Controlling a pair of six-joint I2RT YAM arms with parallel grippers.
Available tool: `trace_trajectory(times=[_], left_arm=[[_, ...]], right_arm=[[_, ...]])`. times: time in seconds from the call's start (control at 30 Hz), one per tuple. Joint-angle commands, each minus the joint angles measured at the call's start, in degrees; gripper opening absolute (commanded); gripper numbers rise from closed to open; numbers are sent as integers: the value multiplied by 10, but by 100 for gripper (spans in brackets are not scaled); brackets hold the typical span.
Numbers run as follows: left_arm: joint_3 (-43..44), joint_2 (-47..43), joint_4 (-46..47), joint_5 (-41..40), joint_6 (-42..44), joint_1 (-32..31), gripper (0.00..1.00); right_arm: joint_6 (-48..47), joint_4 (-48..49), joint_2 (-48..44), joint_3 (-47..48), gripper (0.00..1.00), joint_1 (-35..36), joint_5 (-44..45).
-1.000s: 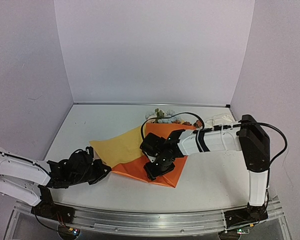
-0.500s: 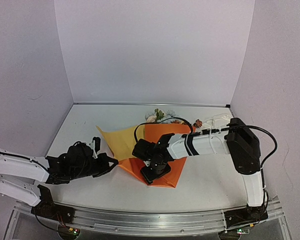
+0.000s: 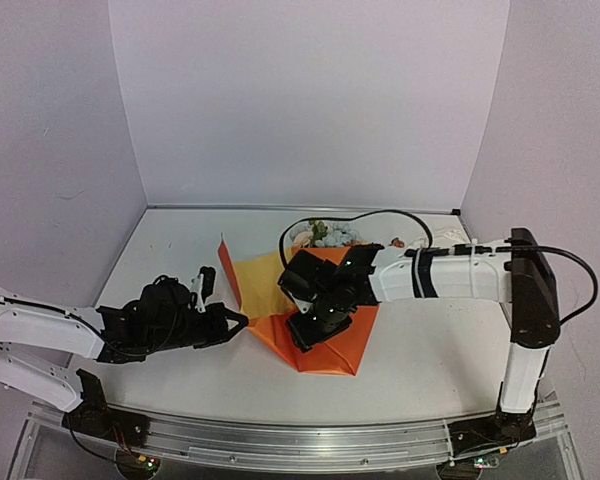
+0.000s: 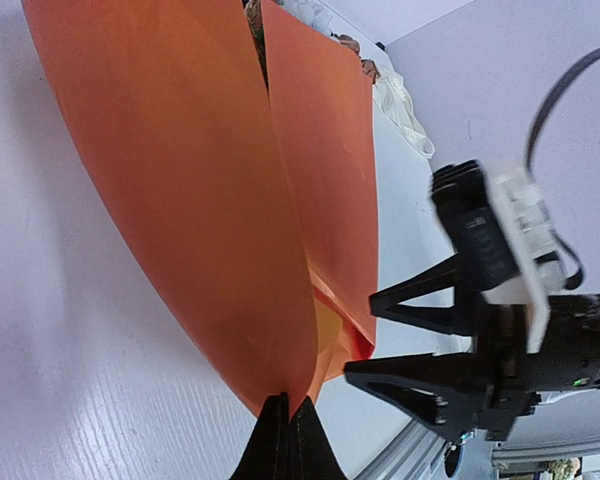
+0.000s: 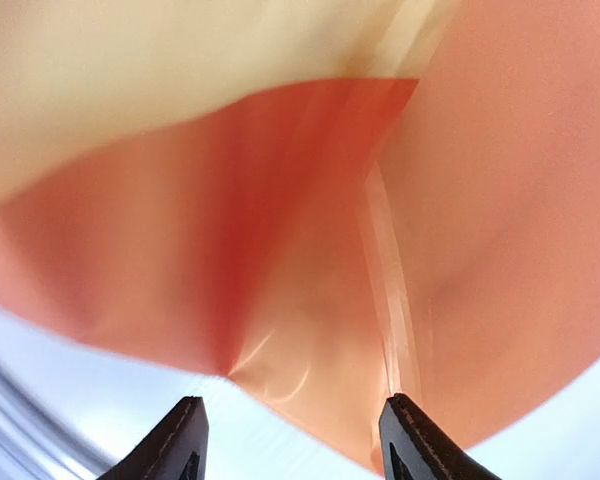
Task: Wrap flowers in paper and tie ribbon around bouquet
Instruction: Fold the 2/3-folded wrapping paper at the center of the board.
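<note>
A white table [image 3: 180,250] fills the view from above, with pale walls on three sides and my two arms reaching in from the near edge.

The large thin sheet of paper [image 3: 330,350], glossy orange on one face and yellow on the other, lies near the middle of the table. It is partly folded, and its left flap stands up in a tall orange curve.

My left gripper [image 3: 232,323] is fully closed on the near left edge of that sheet. In its wrist camera the two fingertips [image 4: 287,440] meet on the paper's lowest point and hold the flap up.

My right gripper [image 3: 308,330] hovers over the orange fold with its fingers [image 5: 185,445] set well apart. I see nothing between them.

The small bunch of artificial flowers [image 3: 320,234], in pastel blooms, pokes out at the far end of the paper. The sheet hides the stems.

The long cream-white fabric ribbon [image 3: 442,238] lies in a loose heap at the far right, well apart from both grippers.

I judge the wrap to be half made. The main risk is the glossy sheet slipping out of the thin left pinch, so that the flap falls open. If the right gripper presses down or drags, it could crease or tear the paper, or push the flowers off their line inside the fold.
</note>
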Motion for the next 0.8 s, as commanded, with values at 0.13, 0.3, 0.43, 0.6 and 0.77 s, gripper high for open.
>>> trace_trajectory(times=[0.13,0.3,0.43,0.6,0.77], left_arm=[[82,36,-18,47,75,-3,0],[109,62,-25,69,93,-3,0],[135,82,-33,87,113,-3,0],[177,121,-36,119,135,-3,0],[236,177,-51,161,164,-8,0]], right_arm=[[37,26,-105,-73,54,-32,-29],[72,76,-178,-185,47,-57,-16],[102,135,-224,-280,45,-79,-21],[115,172,-193,-295,38,-84,-38],[133,202,-143,-293,25,-88,-42]])
